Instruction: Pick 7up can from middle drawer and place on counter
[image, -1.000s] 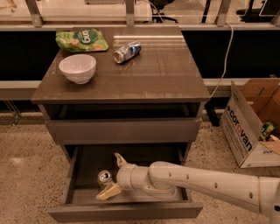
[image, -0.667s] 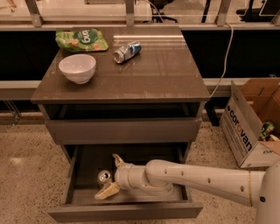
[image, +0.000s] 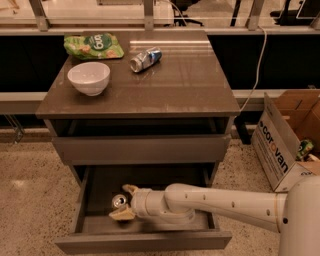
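Inside middle drawer (image: 150, 242) | gripper (image: 121, 202) spread open, flanking soda can (image: 119, 201) | likely light, thin-walled, slick, dentable | best gripped mid-body across round sides, gently

My white gripper (image: 124, 202), tan fingers (image: 120, 215), in grey-brown middle drawer (image: 145, 242) at silver-topped 7up can (image: 119, 201). Counter (image: 190, 85) glossy brown-grey: white bowl (image: 89, 77), green bag (image: 93, 45), blue-silver can (image: 146, 59).

Low in the frame, the gripper (image: 120, 202) sits inside the open middle drawer (image: 145, 240), fingers spread either side of the 7up can (image: 119, 200). Upper left, the counter (image: 190, 85) holds a white bowl (image: 89, 77), a green snack bag (image: 93, 45) and a blue-and-silver can (image: 145, 59).
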